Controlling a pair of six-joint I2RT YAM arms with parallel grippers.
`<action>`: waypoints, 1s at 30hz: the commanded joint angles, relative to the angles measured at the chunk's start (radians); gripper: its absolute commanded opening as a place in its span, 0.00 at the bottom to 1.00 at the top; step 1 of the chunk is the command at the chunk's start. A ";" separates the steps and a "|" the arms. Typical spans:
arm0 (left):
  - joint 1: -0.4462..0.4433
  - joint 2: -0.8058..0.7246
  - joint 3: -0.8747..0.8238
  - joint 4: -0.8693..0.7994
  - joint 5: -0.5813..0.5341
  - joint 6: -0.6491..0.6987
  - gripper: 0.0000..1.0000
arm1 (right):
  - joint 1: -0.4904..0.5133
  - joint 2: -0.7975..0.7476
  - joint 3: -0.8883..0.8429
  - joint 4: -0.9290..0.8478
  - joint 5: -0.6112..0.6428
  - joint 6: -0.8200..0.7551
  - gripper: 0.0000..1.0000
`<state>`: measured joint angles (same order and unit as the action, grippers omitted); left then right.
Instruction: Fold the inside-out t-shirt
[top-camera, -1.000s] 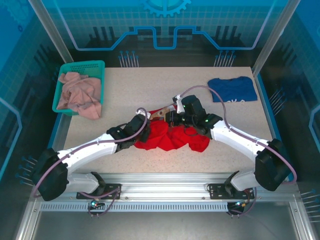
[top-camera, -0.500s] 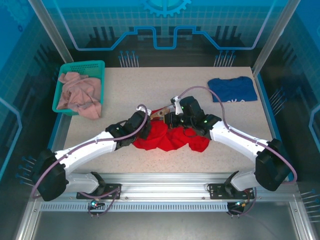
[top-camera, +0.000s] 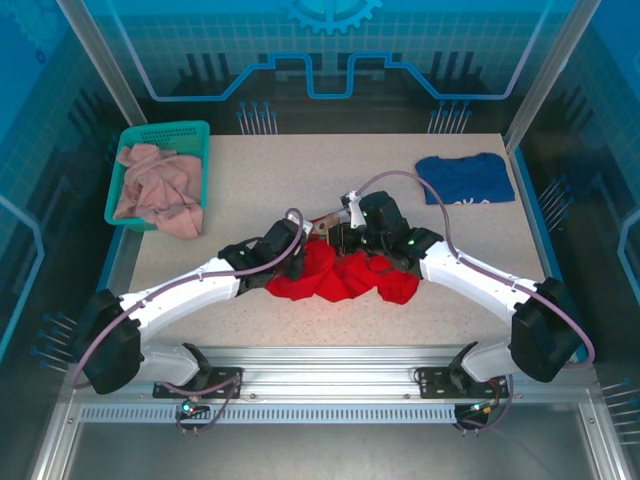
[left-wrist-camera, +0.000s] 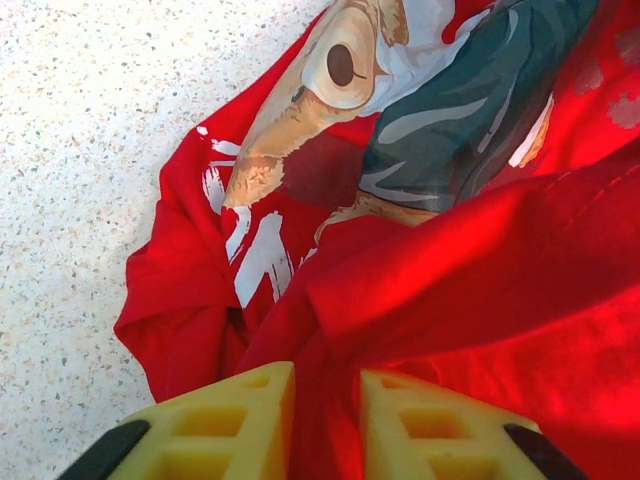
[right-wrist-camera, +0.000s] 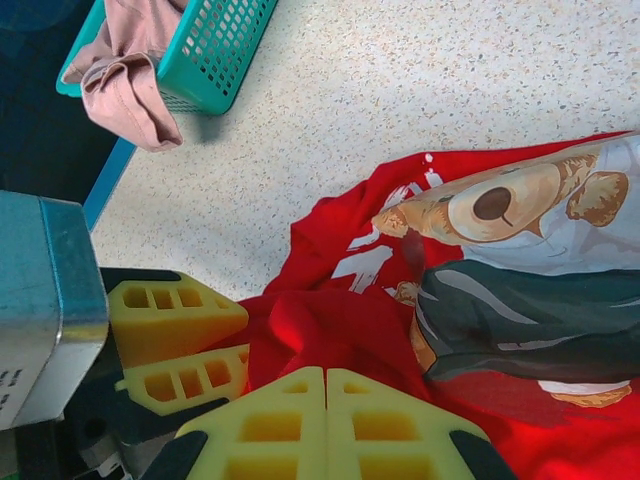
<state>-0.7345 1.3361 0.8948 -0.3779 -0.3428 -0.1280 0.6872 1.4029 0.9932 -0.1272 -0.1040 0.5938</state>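
**Top external.** The inside-out t-shirt (top-camera: 345, 278) lies bunched in a heap on the table (top-camera: 250, 185), close to the middle of its near edge. The left gripper (top-camera: 298, 252) and the right gripper (top-camera: 338, 238) meet at the far side of the heap.

**Left wrist.** The left gripper (left-wrist-camera: 327, 375) has its jaws narrowly apart with a ridge of red cloth between them. It is judged to be still closing on that ridge.

**Right wrist.** The right gripper (right-wrist-camera: 325, 372) has its jaws pressed together at the cloth. Whether any cloth is pinched cannot be told.

**Progress.** Early stage. No flat panel or crease is visible. Spreading the garment and all folds remain to be done.
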 joint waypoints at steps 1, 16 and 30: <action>-0.003 0.015 0.023 -0.019 0.010 0.008 0.27 | 0.003 -0.025 0.023 -0.008 0.018 -0.015 0.00; -0.002 0.025 0.023 -0.011 0.044 0.001 0.16 | -0.014 -0.038 0.025 -0.017 0.032 -0.024 0.00; 0.195 -0.380 0.054 -0.040 0.619 -0.241 0.00 | 0.000 -0.142 0.066 -0.034 0.191 -0.290 0.00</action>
<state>-0.6052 0.9913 0.9340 -0.3920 0.0322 -0.2642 0.6807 1.2987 1.0176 -0.1528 0.0170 0.3992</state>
